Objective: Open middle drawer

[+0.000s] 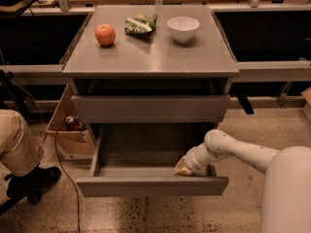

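The middle drawer (146,186) is pulled well out below the taller upper drawer front (150,108). Its bare grey inside (141,149) shows and holds nothing. My gripper (187,168) reaches down into the drawer at its right front corner, right behind the flat front panel. My white arm (243,152) comes in from the lower right. The lowest drawer is hidden under the open one.
On the cabinet top (150,57) stand a red apple (105,34), a green chip bag (140,24) and a white bowl (183,28). A cardboard box with a can (70,125) sits at the left on the floor. A person's leg and shoe (19,164) are at far left.
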